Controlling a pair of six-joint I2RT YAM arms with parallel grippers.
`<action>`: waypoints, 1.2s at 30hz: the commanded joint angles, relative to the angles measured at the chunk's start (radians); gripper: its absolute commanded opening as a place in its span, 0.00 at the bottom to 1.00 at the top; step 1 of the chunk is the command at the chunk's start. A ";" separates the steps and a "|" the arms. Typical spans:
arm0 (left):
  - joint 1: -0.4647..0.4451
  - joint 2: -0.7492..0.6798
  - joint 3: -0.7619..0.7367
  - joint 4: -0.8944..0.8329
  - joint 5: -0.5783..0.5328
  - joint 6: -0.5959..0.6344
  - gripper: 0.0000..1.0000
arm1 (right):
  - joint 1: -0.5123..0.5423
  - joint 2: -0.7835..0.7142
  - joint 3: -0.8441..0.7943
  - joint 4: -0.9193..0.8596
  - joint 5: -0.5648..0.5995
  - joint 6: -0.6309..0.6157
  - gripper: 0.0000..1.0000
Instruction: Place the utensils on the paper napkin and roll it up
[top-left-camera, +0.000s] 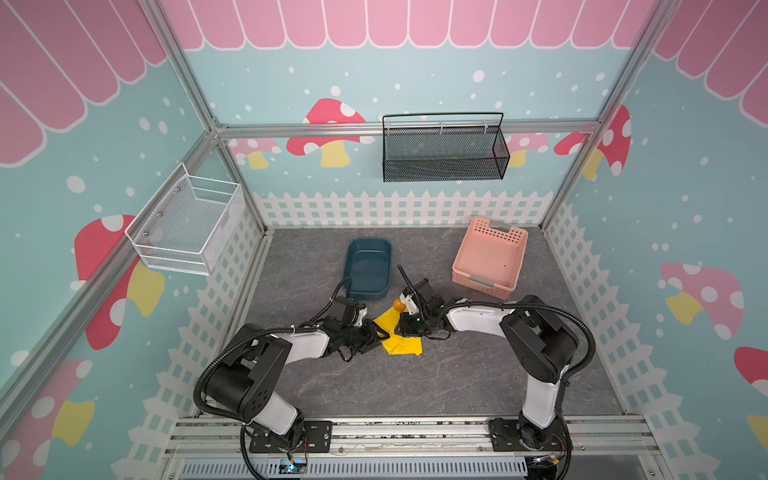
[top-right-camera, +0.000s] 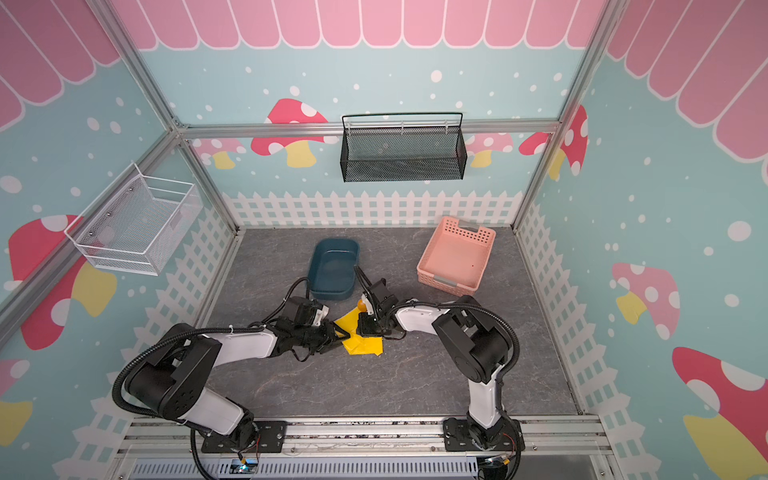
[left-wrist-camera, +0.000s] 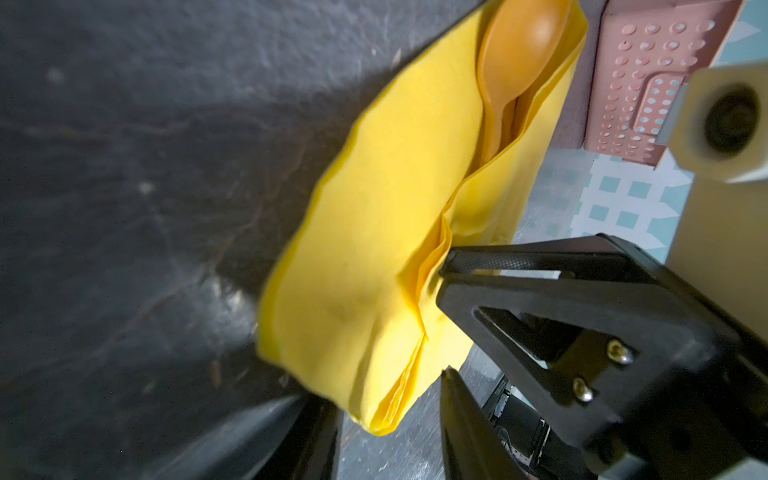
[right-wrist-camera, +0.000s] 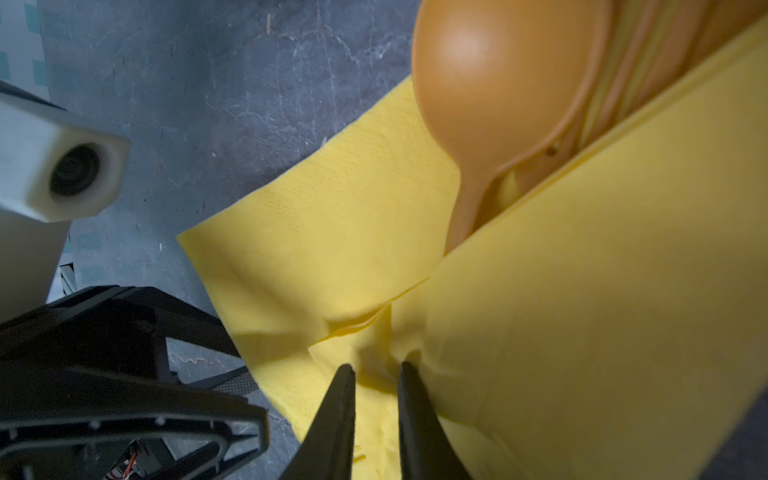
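Observation:
The yellow paper napkin (top-left-camera: 402, 344) lies folded over the utensils on the grey table, in front of the blue tub. Only the orange spoon (right-wrist-camera: 490, 83) shows well, its bowl (top-left-camera: 400, 306) sticking out of the far end. Slim orange pieces (right-wrist-camera: 665, 62) lie under it, mostly wrapped. My right gripper (right-wrist-camera: 376, 368) is shut on a bunched fold of the napkin (left-wrist-camera: 374, 249). My left gripper (left-wrist-camera: 386, 390) stands open at the near end of the napkin. The folded corner sits between its fingers and is clear of one of them. In both top views the two grippers (top-right-camera: 338, 332) (top-right-camera: 365, 328) meet over the napkin.
A dark blue tub (top-left-camera: 365, 293) stands just behind the napkin. A pink perforated basket (top-left-camera: 482, 284) sits at the back right. A black mesh basket (top-left-camera: 444, 153) hangs on the back wall and a white wire basket (top-left-camera: 187, 224) on the left wall.

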 joint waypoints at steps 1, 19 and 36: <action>-0.012 0.009 -0.040 0.017 -0.010 -0.059 0.42 | 0.004 0.023 -0.037 -0.113 0.036 -0.011 0.22; -0.047 -0.049 -0.091 -0.018 -0.021 -0.121 0.43 | 0.003 0.022 -0.045 -0.114 0.042 -0.007 0.22; -0.047 0.071 -0.063 0.154 -0.023 -0.134 0.44 | 0.004 0.022 -0.049 -0.117 0.045 -0.007 0.22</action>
